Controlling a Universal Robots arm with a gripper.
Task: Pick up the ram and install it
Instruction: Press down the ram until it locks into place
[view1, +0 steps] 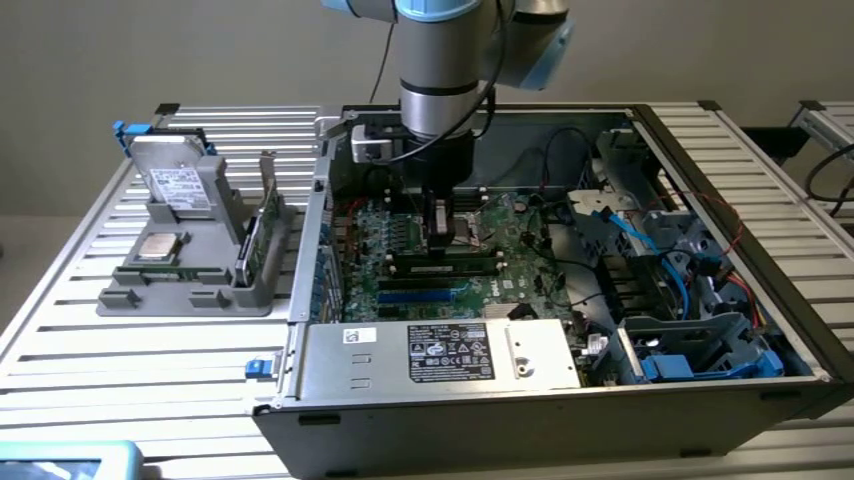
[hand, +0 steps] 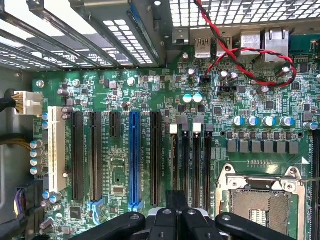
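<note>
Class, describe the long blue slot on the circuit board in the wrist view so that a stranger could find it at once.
Start with the open computer case and the green circuit board lying inside it. Across that board runs a row of long parallel slots, one of them white. The blue slot stands in that row between black slots, and it alone is bright blue.

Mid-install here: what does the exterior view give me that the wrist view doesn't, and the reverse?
Exterior view: the grey holder beside the case, a ram stick standing in it, and the arm reaching into the case. Wrist view: the blue slot, the white slot and the open processor socket up close. Both: the motherboard and the gripper over it.
</note>
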